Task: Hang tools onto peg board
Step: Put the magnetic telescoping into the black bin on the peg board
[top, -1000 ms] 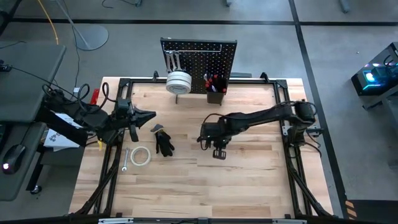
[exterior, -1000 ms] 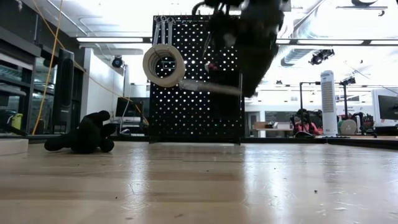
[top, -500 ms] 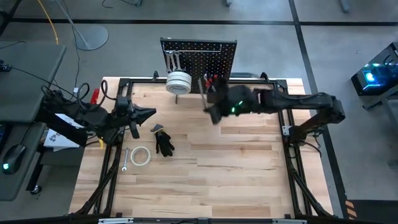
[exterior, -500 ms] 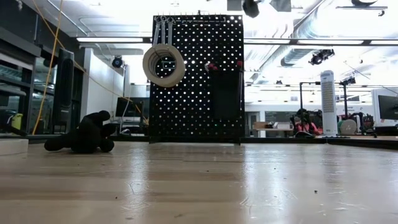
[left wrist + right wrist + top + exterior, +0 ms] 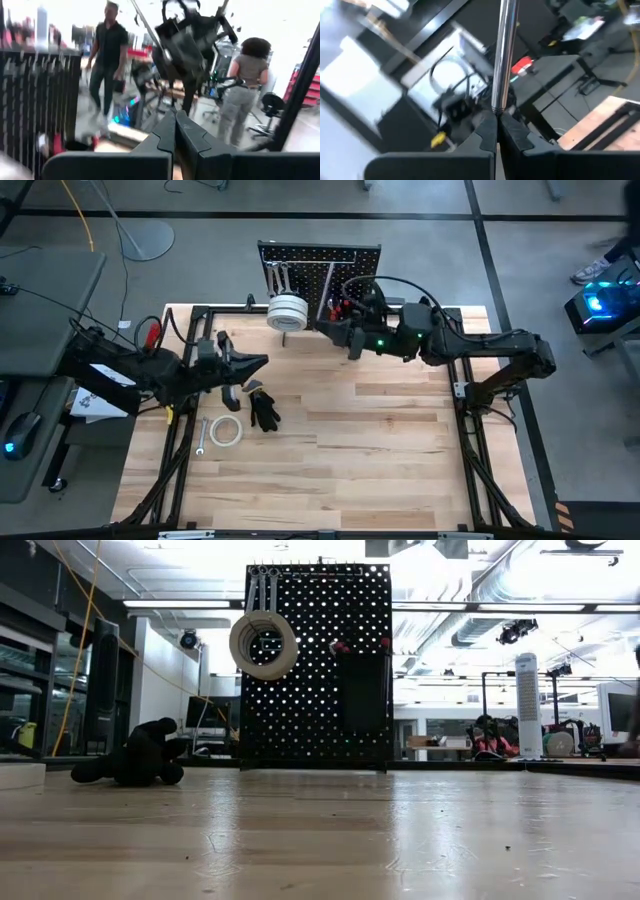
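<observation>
The room is a bright workshop with ceiling strip lights, a grey floor and, in the left wrist view, two people standing among equipment. The bench is a pale wooden butcher-block top inside a black frame. At its far edge the peg board stands upright, broad face toward the bench; silver wrenches hang vertically near its upper corner, a white tape roll hangs below them, and a small black bin holds red-topped screwdrivers. The right arm reaches along the far edge, its right end effector just in front of the bin, clenched on a slim steel shaft whose long axis runs straight out from the fingertips. The left end effector is shut tight on nothing, pointing across the bench from the left edge. Near it lie a black work glove, a second tape roll lying flat, and a small wrench with its long axis running front to back. No writing or label is legible.
</observation>
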Tool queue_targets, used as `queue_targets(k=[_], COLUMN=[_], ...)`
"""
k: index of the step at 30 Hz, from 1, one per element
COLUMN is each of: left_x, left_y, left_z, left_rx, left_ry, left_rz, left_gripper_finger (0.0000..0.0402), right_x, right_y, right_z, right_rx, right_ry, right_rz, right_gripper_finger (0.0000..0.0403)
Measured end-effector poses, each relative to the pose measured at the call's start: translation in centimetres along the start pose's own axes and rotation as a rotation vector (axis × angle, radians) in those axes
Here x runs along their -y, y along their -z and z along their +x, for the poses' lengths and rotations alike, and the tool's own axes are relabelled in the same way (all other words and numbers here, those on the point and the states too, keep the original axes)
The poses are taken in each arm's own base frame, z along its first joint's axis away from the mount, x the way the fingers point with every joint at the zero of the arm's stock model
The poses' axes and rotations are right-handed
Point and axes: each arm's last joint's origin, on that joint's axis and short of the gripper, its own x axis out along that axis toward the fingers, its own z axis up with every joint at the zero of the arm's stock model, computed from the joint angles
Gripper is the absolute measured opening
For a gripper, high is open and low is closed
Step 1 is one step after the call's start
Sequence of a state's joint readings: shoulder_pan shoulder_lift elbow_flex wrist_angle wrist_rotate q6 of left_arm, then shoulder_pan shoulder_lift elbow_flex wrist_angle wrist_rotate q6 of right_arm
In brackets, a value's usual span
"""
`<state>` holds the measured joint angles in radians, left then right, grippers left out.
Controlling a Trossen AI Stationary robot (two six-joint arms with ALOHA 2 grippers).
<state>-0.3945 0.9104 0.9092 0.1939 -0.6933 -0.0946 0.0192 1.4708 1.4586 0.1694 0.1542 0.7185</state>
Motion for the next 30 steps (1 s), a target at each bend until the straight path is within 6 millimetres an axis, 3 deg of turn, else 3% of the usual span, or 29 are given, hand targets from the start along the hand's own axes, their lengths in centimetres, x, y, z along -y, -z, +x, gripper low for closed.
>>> queue_targets(k=[4, 8, 12, 15, 20, 23, 27, 30], left_x=[0.4, 0.0, -0.8, -1.6, -2.6, -2.4, -1.4, -0.7], left_y=[-1.9, -4.8, -6.9, -7.8, -7.7, -6.9, -5.3, -4.4], left_z=[1.9, 3.5, 4.6, 4.8, 5.1, 6.0, 7.7, 8.7], left_rx=[0.063, 0.111, 0.082, 0.028, -0.089, -0.167, -0.285, -0.378], left_ry=[-0.029, -0.069, -0.024, -0.002, 0.047, 0.063, 0.097, 0.149], left_rz=[0.091, 0.041, -0.143, -0.393, -0.923, -1.154, -1.321, -1.380], left_gripper_finger=[0.0000, 0.0013, 0.0046, 0.0078, 0.0126, 0.0145, 0.0156, 0.0156], right_x=[-0.9, -1.3, -0.8, -0.7, -1.2, -1.1, -0.8, -1.0], right_y=[1.4, 3.2, 5.2, 6.0, 6.8, 7.1, 7.6, 7.7], right_z=[-0.3, -0.7, -1.6, -2.5, -3.4, -3.0, -2.2, -2.1], right_rx=[-0.090, -0.198, -0.295, -0.299, -0.329, -0.437, -0.520, -0.521], right_ry=[-0.042, 0.001, 0.206, 0.437, 0.787, 0.873, 0.868, 0.844], right_rz=[-0.163, -0.349, -0.594, -0.845, -1.406, -1.686, -1.852, -1.873], right_gripper_finger=[0.0000, 0.0000, 0.0000, 0.0000, 0.0000, 0.0000, 0.0000, 0.0000])
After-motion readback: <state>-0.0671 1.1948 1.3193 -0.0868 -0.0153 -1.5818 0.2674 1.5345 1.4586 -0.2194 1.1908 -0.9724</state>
